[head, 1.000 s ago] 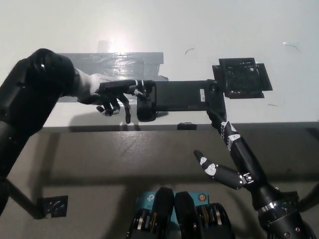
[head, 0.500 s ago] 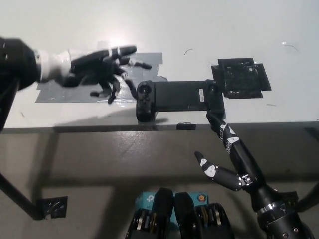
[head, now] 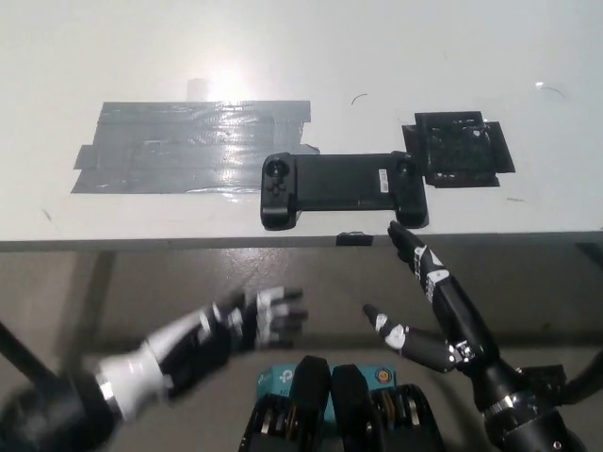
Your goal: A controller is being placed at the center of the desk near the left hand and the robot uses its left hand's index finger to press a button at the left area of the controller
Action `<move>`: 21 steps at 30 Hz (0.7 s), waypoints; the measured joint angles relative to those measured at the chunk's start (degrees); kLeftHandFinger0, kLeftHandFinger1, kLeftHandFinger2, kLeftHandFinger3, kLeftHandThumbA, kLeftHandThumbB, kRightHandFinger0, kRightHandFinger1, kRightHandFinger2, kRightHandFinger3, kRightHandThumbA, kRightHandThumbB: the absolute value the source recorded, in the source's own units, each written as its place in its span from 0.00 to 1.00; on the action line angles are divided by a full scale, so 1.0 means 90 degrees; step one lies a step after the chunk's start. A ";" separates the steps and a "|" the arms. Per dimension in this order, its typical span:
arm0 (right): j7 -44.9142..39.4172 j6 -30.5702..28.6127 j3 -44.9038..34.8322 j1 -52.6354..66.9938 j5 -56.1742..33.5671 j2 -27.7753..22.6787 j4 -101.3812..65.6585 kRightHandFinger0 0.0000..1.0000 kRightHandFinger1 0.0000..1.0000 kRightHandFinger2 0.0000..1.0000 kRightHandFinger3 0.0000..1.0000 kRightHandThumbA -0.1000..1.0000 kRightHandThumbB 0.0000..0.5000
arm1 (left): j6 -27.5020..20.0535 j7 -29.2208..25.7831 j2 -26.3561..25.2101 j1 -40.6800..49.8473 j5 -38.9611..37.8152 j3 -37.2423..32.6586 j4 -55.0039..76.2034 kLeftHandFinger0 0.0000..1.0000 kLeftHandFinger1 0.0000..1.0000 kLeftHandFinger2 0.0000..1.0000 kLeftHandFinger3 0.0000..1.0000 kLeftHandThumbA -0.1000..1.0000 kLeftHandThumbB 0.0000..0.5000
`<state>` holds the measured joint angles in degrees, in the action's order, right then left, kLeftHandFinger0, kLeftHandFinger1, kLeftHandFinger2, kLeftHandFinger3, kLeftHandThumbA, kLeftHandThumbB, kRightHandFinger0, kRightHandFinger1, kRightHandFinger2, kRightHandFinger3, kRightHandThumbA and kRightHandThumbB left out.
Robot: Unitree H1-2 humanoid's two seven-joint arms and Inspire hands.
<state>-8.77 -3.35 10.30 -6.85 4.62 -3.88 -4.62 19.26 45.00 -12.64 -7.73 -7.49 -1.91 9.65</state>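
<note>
— Where were the hands?
— Both sat below the desk's [head: 113,56] front edge: the left hand [head: 240,325] blurred, fingers spread, empty; the right hand [head: 424,306] likewise open and empty.
— The controller [head: 341,185]?
— At the front edge, mid-desk, between grey tape [head: 179,146] and a black patch [head: 459,148]. Pressing meant one extended finger on its left end. No containers.

Black controller [head: 339,186], grey tape [head: 179,146], white desk [head: 283,47]
</note>
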 measured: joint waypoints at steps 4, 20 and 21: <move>0.0002 0.0000 0.0011 0.0259 0.0000 0.0010 0.0036 1.00 1.00 1.00 1.00 0.98 0.46 | -0.0435 -0.0343 0.0338 0.0591 0.0282 0.0000 -0.0191 1.00 1.00 1.00 1.00 1.00 0.62; 0.0005 -0.0007 0.0014 0.1022 0.0001 0.0013 0.0211 1.00 1.00 1.00 1.00 0.98 0.47 | -0.2110 -0.1720 0.1082 0.1257 0.1394 0.0044 -0.1117 1.00 1.00 1.00 1.00 1.00 0.57; 0.0008 -0.0008 0.0015 0.1046 0.0001 0.0019 0.0223 1.00 1.00 1.00 1.00 0.97 0.44 | -0.2221 -0.1825 0.1097 0.1276 0.1474 0.0054 -0.1170 1.00 1.00 1.00 1.00 1.00 0.57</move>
<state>-8.70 -3.42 10.43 2.57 4.63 -3.71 -2.61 -0.73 28.57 -2.77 3.75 5.78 -1.43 -0.88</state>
